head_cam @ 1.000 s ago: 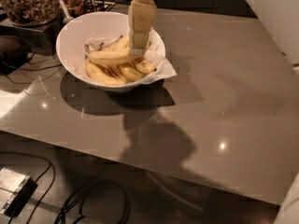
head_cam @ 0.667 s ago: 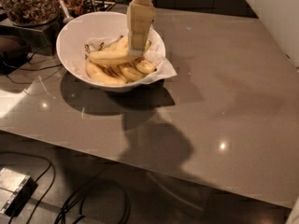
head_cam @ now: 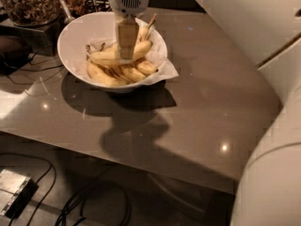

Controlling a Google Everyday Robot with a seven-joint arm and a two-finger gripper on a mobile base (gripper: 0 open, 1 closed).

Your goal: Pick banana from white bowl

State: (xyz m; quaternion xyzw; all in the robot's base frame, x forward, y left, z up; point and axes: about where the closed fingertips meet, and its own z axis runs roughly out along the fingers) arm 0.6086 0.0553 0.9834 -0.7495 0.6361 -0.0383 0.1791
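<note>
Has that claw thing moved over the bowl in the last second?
Yes. The gripper has shifted left and lower in the picture, from the right side of the white bowl toward its middle, over the banana.

Banana (head_cam: 104, 56): long, pale yellow, lying crosswise in white bowl (head_cam: 74, 40). Bowl's wide, glossy, paper-lined, upright at bench (head_cam: 197, 102) far-left corner. Gripper (head_cam: 126, 58) down at banana's mid.
</note>
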